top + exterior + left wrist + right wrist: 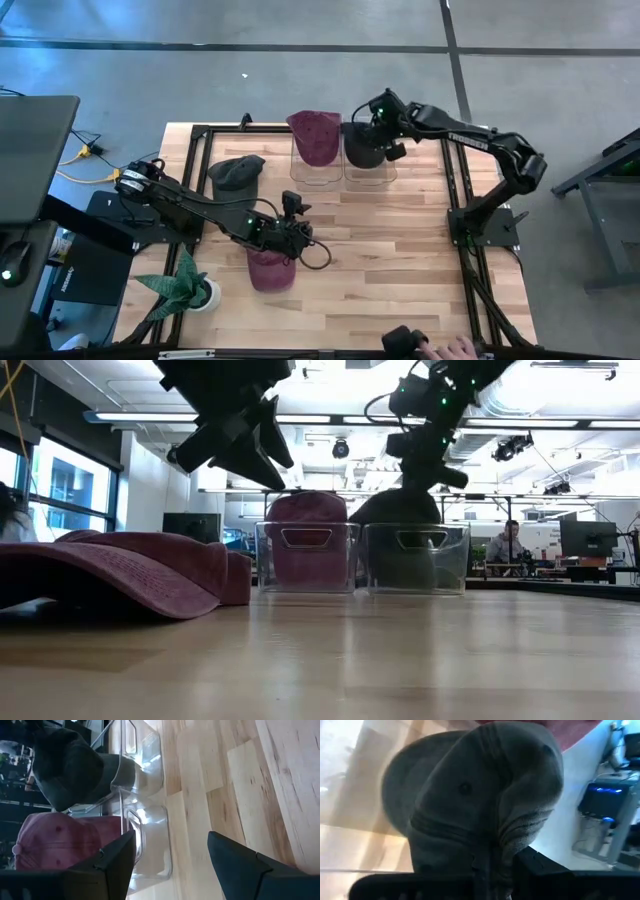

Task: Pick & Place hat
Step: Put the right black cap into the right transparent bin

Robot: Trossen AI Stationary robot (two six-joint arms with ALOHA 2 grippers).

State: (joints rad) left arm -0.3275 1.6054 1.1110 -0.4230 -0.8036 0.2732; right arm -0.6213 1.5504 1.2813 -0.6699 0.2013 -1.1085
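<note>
A maroon hat [271, 269] [130, 572] lies crown-up on the table, left of the middle of its near half. My left gripper [291, 210] [240, 448] [170, 847] hovers open just beyond and above it, touching nothing. At the far edge stand two clear bins. The left bin [316, 166] [305, 558] has another maroon hat [314, 134] in it. My right gripper [378, 128] [492, 870] is shut on a dark grey hat [362, 146] [400, 512] at the right bin [371, 170] [415, 558]. A further dark hat [237, 172] rests on the table's far left. My right gripper pinches bunched crown fabric [487, 847] of the dark grey hat between its two fingers, coming from above and pointing down. The hat hangs below the fingers, with its lower part [400, 565] inside the right bin and its crown rising above the rim.
A potted plant [186, 288] stands at the near left corner. A person's hand [455, 349] and a black object [404, 341] show at the near edge. Bare wood lies between the bins and the near edge on the right half.
</note>
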